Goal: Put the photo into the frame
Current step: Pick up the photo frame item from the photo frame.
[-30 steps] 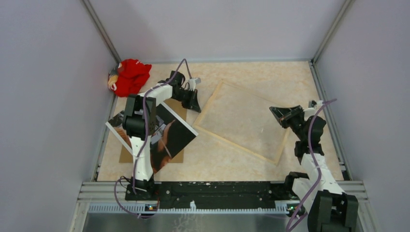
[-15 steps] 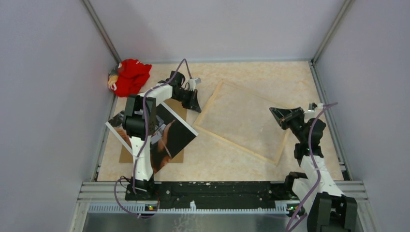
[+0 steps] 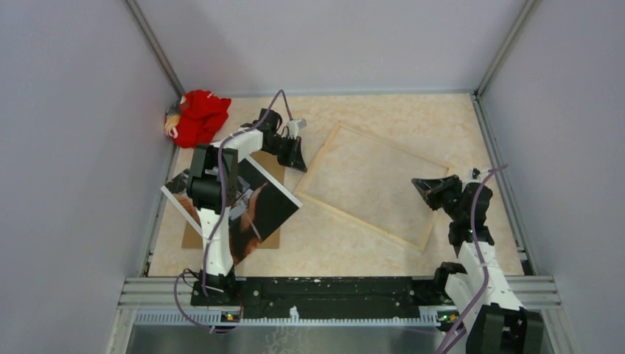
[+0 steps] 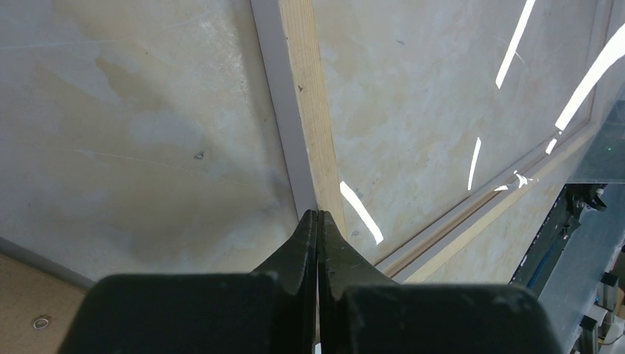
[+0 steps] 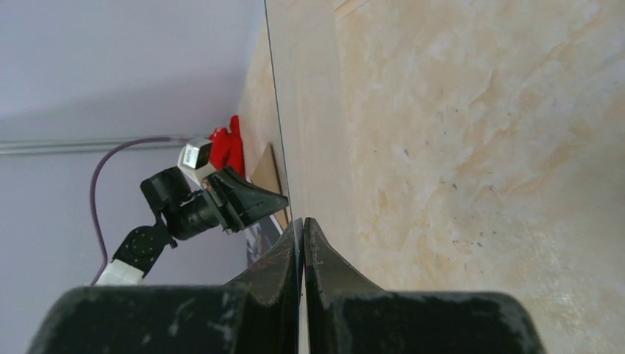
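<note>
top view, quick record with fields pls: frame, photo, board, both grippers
frame: centre of view, light wood rear edges up, no photo in it
photo: image side up, lying on the board, left of the frame
backing board: brown, under the photo
left gripper: shut, tips at the frame's left rail
right gripper: shut, at the frame's right side
task: photo not yet in frame

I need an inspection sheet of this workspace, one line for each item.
Surface: beige marbled table.
Job's things: photo face up on brown backing board, left, partly under left arm; frame mid-table, not holding it.
Clutter: red soft item, far-left corner.
Grippers: left claw shut, tips at frame's left rail; right claw shut, by frame's right rail.
Cables: purple cable along each arm.
Surroundings: plain grey walls, metal rails.
</note>
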`<act>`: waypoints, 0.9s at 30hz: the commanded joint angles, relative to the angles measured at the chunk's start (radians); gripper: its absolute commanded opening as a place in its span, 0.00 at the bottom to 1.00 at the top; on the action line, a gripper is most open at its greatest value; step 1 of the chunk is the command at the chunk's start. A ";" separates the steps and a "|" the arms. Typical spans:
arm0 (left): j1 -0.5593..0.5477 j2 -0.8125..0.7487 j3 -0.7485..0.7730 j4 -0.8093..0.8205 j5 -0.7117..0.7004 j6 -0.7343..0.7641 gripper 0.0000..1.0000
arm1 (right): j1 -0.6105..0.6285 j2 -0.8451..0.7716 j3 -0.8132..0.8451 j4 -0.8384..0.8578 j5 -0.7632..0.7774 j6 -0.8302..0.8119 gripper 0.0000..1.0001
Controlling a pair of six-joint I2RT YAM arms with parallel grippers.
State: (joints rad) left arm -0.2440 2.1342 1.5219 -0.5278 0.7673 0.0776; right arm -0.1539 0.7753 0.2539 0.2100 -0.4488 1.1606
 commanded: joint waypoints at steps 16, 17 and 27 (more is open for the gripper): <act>-0.014 -0.024 -0.039 0.001 -0.023 0.016 0.00 | -0.018 -0.021 0.082 -0.345 0.107 -0.136 0.00; -0.015 -0.025 -0.040 0.000 -0.021 0.016 0.00 | -0.018 -0.008 0.083 -0.348 0.109 -0.143 0.00; -0.017 -0.029 -0.045 0.002 -0.010 0.013 0.00 | -0.021 0.100 0.092 -0.330 0.141 -0.205 0.00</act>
State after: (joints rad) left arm -0.2474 2.1288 1.5078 -0.5228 0.7776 0.0772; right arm -0.1673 0.8547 0.2905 -0.1223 -0.3191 1.0016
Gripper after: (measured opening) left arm 0.005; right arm 0.004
